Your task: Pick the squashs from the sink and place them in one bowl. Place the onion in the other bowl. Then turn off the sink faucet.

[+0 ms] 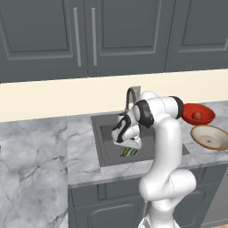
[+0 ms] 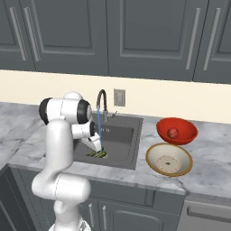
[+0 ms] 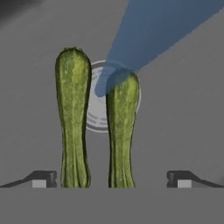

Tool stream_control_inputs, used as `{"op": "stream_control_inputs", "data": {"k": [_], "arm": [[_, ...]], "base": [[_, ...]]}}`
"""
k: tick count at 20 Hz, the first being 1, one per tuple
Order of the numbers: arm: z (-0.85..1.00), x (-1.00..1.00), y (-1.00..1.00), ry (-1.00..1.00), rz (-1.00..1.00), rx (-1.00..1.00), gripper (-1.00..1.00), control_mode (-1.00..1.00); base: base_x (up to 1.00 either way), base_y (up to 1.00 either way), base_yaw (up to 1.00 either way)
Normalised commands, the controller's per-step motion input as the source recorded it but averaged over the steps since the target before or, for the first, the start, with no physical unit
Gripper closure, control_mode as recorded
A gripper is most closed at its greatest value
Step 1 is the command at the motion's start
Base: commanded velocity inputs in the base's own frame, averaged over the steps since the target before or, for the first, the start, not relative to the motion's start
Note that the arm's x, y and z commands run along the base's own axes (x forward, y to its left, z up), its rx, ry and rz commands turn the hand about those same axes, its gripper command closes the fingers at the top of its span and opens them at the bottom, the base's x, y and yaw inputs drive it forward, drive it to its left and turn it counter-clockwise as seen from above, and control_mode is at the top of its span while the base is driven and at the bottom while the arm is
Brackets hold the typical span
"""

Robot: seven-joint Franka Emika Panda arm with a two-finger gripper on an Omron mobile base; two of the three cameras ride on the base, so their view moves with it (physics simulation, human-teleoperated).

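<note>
Claw (image 3: 111, 179) astride both squashs (image 3: 96, 122)

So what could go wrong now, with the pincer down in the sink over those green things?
The open pincer straddles both squashs at once, the left one and the right one. They lie side by side, so closing may grab two, or squeeze one out sideways.

The water stream still runs from the faucet onto them, so they might be slippery.

The beige bowl sits beside the red bowl, which already holds the onion; a mix-up is possible.
</note>
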Motion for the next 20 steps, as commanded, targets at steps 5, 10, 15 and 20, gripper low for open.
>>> {"op": "stream_control_inputs", "data": {"k": [5, 10, 15, 20], "arm": [[-0.25, 0.19, 0.11, -0.01, -0.07, -0.02, -1.00, -1.00], [-0.24, 0.20, 0.04, -0.03, -0.04, -0.02, -1.00, -1.00], [-0.21, 0.22, 0.01, -0.01, -0.03, -0.01, -1.00, -1.00], [-0.17, 0.24, 0.00, 0.00, -0.02, -0.01, -1.00, -1.00]], "base": [[0.00, 0.00, 0.00], [0.00, 0.00, 0.00], [0.00, 0.00, 0.00], [0.00, 0.00, 0.00]]}}
